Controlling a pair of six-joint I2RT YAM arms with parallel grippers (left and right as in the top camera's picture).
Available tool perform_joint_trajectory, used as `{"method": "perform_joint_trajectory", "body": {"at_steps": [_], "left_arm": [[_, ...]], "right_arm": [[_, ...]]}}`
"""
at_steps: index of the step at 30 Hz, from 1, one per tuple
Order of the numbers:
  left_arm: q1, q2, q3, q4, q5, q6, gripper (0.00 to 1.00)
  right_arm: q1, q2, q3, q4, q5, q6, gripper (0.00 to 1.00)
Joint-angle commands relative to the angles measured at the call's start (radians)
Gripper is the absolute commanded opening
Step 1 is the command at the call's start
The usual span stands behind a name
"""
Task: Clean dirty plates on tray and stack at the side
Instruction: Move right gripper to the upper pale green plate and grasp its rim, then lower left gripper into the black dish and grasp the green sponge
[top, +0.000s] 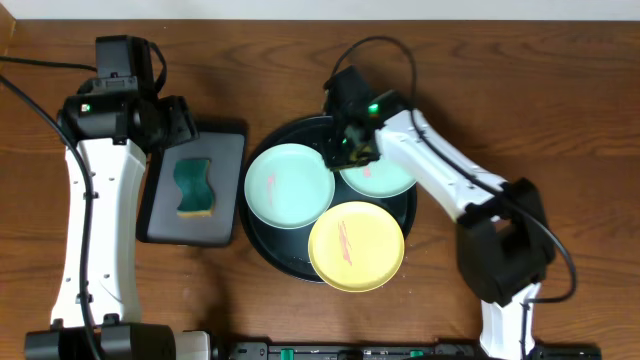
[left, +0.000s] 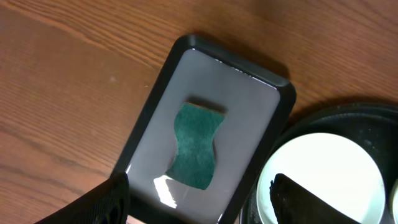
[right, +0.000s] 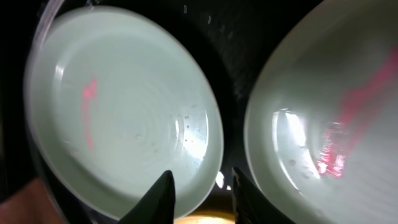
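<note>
The round black tray (top: 262, 232) holds three plates: a mint green plate (top: 290, 185) on the left, a second mint plate (top: 385, 180) at the back right, and a yellow plate (top: 356, 246) in front, all with orange-red smears. My right gripper (top: 345, 150) is low over the tray between the two mint plates. In the right wrist view its jaws (right: 202, 186) are closing and straddle the rim of one mint plate (right: 124, 106). The other mint plate (right: 329, 124) is to the right. My left gripper (top: 175, 125) (left: 199, 208) is open and empty above the sponge.
A flat grey rectangular tray with a black edge (top: 225, 150) (left: 249, 99) lies left of the round tray and carries a green sponge (top: 195, 188) (left: 196, 146). Bare wooden table (top: 560, 120) surrounds both trays. The right arm crosses the round tray's right side.
</note>
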Motion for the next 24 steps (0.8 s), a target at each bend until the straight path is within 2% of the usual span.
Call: {"method": "perform_joint_trajectory", "body": {"at_steps": [1,8,16,24], "left_arm": [[0.003,0.028,0.006,-0.003,-0.024,-0.021,0.73],[0.003,0.046,0.006,-0.002,-0.024,-0.021,0.72],[0.003,0.046,0.006,-0.002,-0.024,-0.021,0.72],[0.003,0.046,0.006,-0.002,-0.024,-0.021,0.71]], "right_arm": [[0.026,0.035,0.014,-0.005,0.057,0.042,0.25],[0.056,0.085,0.013,-0.008,0.143,0.088,0.25],[0.07,0.133,0.013,0.0,0.154,0.087,0.23],[0.076,0.139,0.013,0.019,0.161,0.087,0.16]]}}
